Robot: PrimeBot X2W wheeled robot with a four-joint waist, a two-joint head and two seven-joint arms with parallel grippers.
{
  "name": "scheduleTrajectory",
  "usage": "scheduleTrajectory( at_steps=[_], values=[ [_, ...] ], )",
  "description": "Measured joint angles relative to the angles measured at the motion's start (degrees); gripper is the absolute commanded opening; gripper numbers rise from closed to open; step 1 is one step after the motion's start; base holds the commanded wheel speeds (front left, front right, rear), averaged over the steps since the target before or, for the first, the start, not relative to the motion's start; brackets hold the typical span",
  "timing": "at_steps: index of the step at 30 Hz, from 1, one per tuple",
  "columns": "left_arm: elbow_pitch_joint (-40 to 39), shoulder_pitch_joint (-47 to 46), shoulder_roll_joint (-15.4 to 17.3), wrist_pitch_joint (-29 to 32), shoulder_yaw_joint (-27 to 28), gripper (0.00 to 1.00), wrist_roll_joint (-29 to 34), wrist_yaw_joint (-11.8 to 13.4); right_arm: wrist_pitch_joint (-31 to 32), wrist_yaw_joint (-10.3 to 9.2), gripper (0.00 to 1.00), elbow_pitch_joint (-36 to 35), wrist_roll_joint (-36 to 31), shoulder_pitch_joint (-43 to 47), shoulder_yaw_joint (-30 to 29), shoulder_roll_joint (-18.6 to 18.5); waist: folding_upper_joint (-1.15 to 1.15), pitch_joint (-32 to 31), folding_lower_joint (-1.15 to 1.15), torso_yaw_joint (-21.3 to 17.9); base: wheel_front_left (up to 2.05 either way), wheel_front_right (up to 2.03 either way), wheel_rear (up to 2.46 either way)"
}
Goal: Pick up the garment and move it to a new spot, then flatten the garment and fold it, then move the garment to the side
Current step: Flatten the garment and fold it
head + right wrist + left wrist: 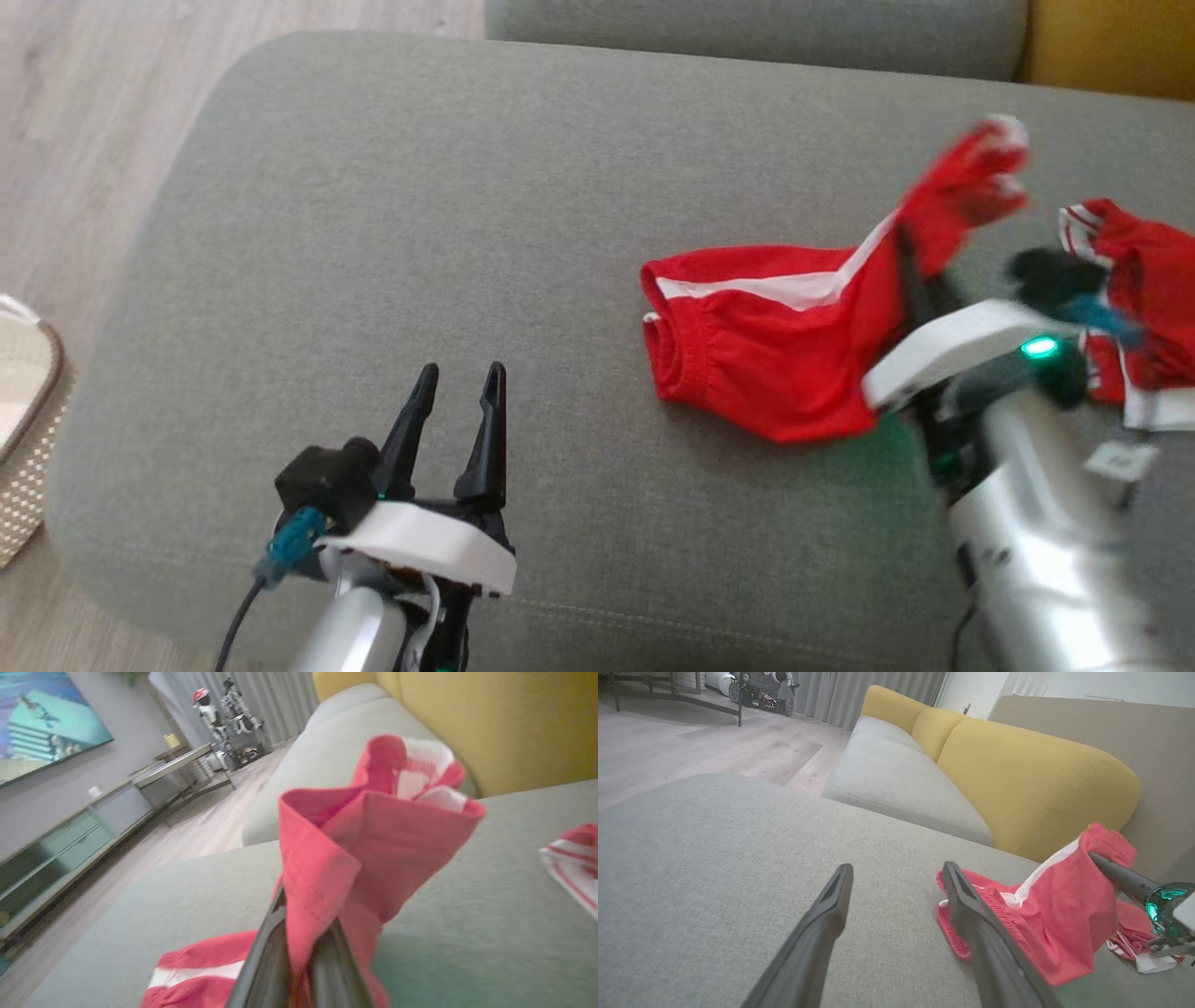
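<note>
1. Our left gripper (pixel 463 373) hovers empty, fingers apart, over the grey cushion (pixel 420 187).
2. Our right gripper (pixel 907 266) pinches the red garment (pixel 766 364): one end raised, the rest trailing on the cushion.
3. We should lay the raised end down, then let go.

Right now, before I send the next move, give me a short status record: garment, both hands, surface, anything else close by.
garment: red shorts with a white stripe, bunched; one end lifted, the rest lying on the surface
right hand: shut on the red shorts, holding up the lifted end
left hand: open, holding nothing, over bare surface to the left of the shorts and apart from them
surface: grey cushion
nearby: red-and-white cloth lying beside the right arm
stage: not yet flattened or folded
</note>
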Motion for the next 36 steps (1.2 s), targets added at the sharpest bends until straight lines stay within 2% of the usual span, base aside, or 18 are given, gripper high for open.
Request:
scheduleTrajectory(
  at_steps=[7,14,15,16,26,36],
  values=[
    [0.22,1.01,0.00,0.00,-0.15,1.00,0.00,-0.37,0.58,0.00,0.00,-5.32,1.91,4.14,15.14,0.10,0.00,-0.82,0.00,2.32,0.00,0.00,0.00],
    [0.20,1.02,0.01,0.00,-0.30,1.00,-0.01,-0.35,2.12,0.00,0.00,-3.81,2.23,4.13,21.40,-0.40,0.00,-0.68,0.00,4.84,0.00,0.00,0.00],
    [0.20,1.02,0.01,0.00,-0.31,1.00,-0.01,-0.35,2.25,0.00,0.32,-2.96,2.02,4.13,21.85,-0.44,0.00,-0.62,0.00,5.13,0.00,0.00,0.00],
    [0.20,1.02,0.01,0.00,-0.33,1.00,-0.01,-0.34,2.24,0.00,1.00,-2.19,1.49,4.13,22.34,-0.49,0.00,-0.55,0.00,5.39,0.00,0.00,0.00],
    [-0.31,1.34,0.01,0.00,-0.43,1.00,-0.43,0.14,2.26,0.00,1.00,0.13,3.50,4.13,30.99,-0.34,0.00,0.71,0.00,6.02,0.00,0.00,0.00],
    [-0.83,1.19,0.01,0.00,-0.81,1.00,-0.59,0.22,2.11,0.00,1.00,5.98,6.79,2.29,33.57,-0.09,0.00,2.56,0.00,5.33,0.00,0.00,0.00]
  ],
)
